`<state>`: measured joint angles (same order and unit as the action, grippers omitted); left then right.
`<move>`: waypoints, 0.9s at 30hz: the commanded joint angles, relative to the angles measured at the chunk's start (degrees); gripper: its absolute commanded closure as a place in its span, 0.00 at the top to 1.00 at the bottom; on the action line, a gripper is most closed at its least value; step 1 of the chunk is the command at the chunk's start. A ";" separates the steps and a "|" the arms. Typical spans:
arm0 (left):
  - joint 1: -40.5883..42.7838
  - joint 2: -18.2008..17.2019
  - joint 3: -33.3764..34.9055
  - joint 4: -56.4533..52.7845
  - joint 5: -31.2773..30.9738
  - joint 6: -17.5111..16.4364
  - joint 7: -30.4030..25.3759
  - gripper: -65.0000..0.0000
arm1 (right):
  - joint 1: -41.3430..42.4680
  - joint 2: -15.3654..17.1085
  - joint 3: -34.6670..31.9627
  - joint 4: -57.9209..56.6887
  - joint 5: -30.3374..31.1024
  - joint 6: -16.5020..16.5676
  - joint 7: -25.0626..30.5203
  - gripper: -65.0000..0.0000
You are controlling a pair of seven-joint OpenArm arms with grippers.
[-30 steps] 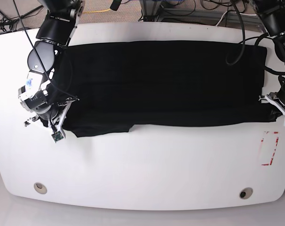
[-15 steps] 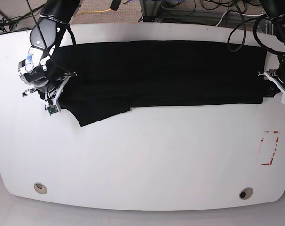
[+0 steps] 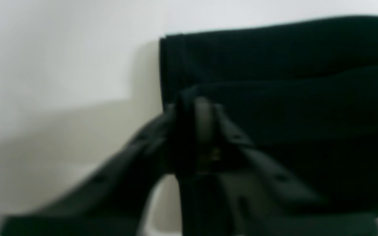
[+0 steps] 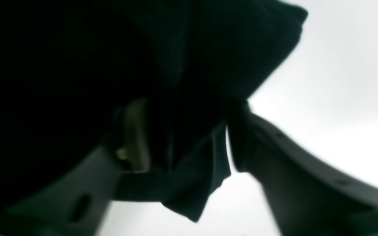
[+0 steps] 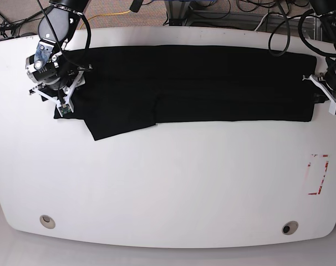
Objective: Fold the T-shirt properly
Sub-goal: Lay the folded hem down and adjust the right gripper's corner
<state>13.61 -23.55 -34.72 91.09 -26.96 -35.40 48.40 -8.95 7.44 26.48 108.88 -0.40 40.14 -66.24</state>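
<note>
Far edge of the table (image 5: 168,183): the T-shirt (image 5: 196,83) lies as a long black band, folded lengthwise, running almost from one arm to the other. No print shows, so I judge the printed side is turned inward or down.

- Right gripper (image 4: 185,131) sits at the band's end on the base view's left. Its claw is spread: in its wrist view the two fingers stand apart, cloth hangs loosely between them, and white table shows between the cloth and one finger. My reading is that the cloth merely lies in the gap and is not gripped.
- Left gripper (image 3: 192,111) sits at the opposite end. Its fingers nearly meet, with a dark fold between them. The view is blurred, so I cannot tell whether they pinch the fold or merely flank it.
- Both arms are at the band's ends, presumably because a wide, limp cloth only folds straight when both ends are carried together.
- A slanted flap (image 5: 121,124), likely a sleeve, pokes out past the near edge close to the right gripper. It spoils the rectangle.

Judgement: lengthwise fold laid down; flap needs tucking, then crosswise folds remain.
</note>
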 commanded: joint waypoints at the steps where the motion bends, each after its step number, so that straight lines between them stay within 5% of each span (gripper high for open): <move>1: -0.38 -1.81 0.30 1.00 -0.42 0.01 1.22 0.41 | 0.73 0.78 2.40 3.43 -0.17 -0.14 0.96 0.70; 3: -0.38 -2.60 0.39 1.26 -0.51 0.01 3.25 0.61 | 0.91 0.69 3.72 5.45 -0.08 -0.14 0.96 0.74; 5: -0.38 -2.87 0.48 1.70 -0.86 0.01 4.30 0.66 | 1.26 0.69 4.16 6.59 0.10 -0.14 0.96 0.74; 16: -5.03 -1.28 0.65 11.37 -7.90 0.28 10.45 0.66 | 8.12 0.87 6.09 2.37 12.23 -0.14 0.96 0.74; 27: -6.27 6.01 6.28 11.28 6.35 0.01 10.19 0.66 | 22.71 2.36 2.31 -21.80 12.14 -0.14 1.67 0.74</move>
<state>7.86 -17.10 -28.53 101.47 -21.63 -35.27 59.99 10.94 8.40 30.33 89.71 10.35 39.88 -66.28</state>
